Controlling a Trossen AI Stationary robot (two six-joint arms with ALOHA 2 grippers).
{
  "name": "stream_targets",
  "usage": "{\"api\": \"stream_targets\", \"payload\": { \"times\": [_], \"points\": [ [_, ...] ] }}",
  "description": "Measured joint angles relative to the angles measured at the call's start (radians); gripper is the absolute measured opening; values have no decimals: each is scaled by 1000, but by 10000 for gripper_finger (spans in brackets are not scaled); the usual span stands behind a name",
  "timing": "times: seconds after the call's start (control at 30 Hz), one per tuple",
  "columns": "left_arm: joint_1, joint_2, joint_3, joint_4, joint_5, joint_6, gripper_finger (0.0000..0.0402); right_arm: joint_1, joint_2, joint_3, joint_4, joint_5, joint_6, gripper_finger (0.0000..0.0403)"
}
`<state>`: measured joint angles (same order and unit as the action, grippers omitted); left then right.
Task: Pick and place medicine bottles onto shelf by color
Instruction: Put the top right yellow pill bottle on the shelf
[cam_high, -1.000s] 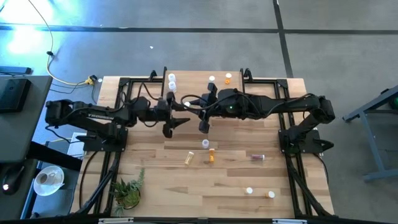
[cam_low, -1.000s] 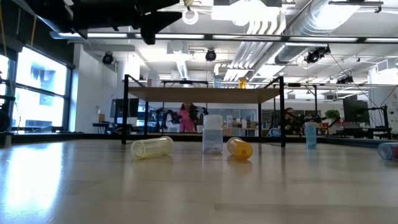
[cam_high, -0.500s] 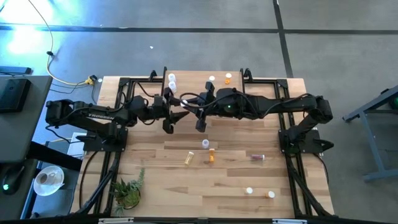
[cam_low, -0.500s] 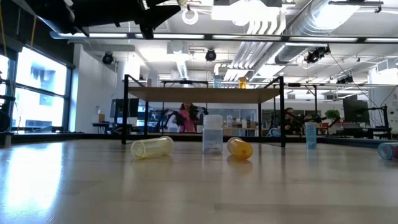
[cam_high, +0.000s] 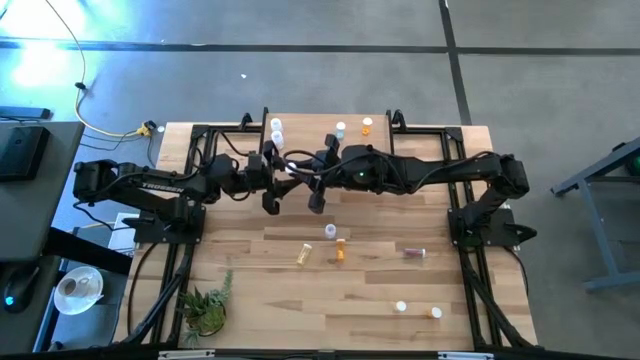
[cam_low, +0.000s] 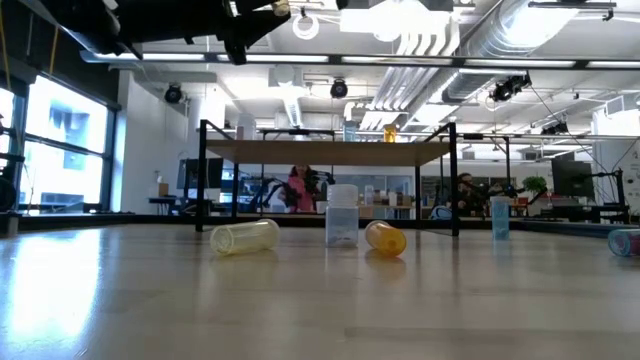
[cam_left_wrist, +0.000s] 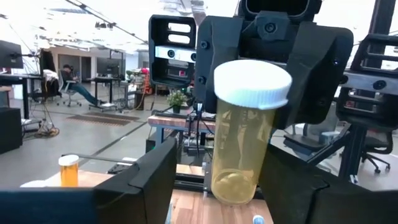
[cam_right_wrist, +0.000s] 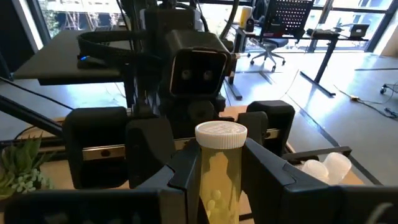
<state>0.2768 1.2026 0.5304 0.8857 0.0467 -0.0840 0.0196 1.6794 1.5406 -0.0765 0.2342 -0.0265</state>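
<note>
A pale yellow medicine bottle with a white cap stands upright in mid-air above the table's far middle. My right gripper is shut on it. My left gripper faces it from the table's left. It is open, with one finger on either side of the bottle's lower body and a gap still showing on one side. In the high view the two grippers meet nose to nose, left gripper against right gripper. The shelf stands at the far edge with several bottles on it. My right gripper pinches the bottle's body between its two fingers, below the white cap. The fingers come roughly level from the table's right. The bottle stands upright, cap up, lifted clear of the table.
Bottles on the table: a clear one upright, a yellow one and an orange one lying, a bluish one, then a white one and an orange one near the front. A small plant stands front left.
My right gripper has carried the bottle a little toward the table's left, bringing it between my left gripper's fingers. The bottle stays upright and clear of the table. My left gripper has stayed in place and tipped up slightly.
</note>
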Motion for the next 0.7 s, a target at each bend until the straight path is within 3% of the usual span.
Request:
{"api": "stream_targets", "payload": {
  "times": [0.4, 0.7],
  "points": [
    [-1, 0, 0, -11, -3, -1, 88, -3, 0, 0, -16, 8, 1, 87],
    [0, 0, 0, -33, -9, -9, 95, -9, 0, 0, -39, 1, 27, 87]
  ]
}}
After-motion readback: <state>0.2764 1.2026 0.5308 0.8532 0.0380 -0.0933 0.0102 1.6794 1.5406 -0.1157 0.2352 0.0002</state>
